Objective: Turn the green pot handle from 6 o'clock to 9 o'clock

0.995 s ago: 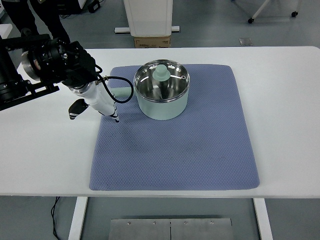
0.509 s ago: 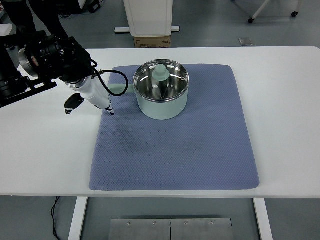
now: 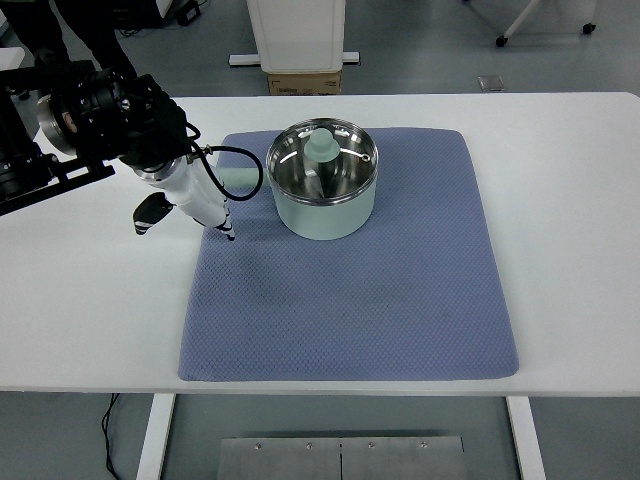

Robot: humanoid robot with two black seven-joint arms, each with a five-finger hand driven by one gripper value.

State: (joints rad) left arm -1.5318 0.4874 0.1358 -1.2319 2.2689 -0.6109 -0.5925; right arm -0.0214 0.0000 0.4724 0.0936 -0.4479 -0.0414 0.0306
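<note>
My left hand [image 3: 195,200] is hanging over the left edge of the blue mat [image 3: 350,300], white fingers [image 3: 222,218] pointing down toward the cloth and loose, holding nothing as far as I'm seeing. Compared with half a second ago it's drifting back toward me and a bit right, roughly to where it was a second ago, so it's wobbling near the handle rather than pulling clear.

The pot handle [image 3: 240,178] is poking out to the left from under the hand's black cable, which is the 9 o'clock spot. It's been sitting there across all three shots, and the green pot [image 3: 325,185] itself isn't shifting, still on the upper part of the mat with its glass lid [image 3: 322,160] on. So I'm reading the turn as basically done, and what's left is just backing the arm away without snagging the handle on that cable.

My right arm isn't showing up at all.

Writing-wise: nothing readable. The cardboard box [image 3: 303,82] behind the table [image 3: 570,200] has some print, but it's too small to make out.
</note>
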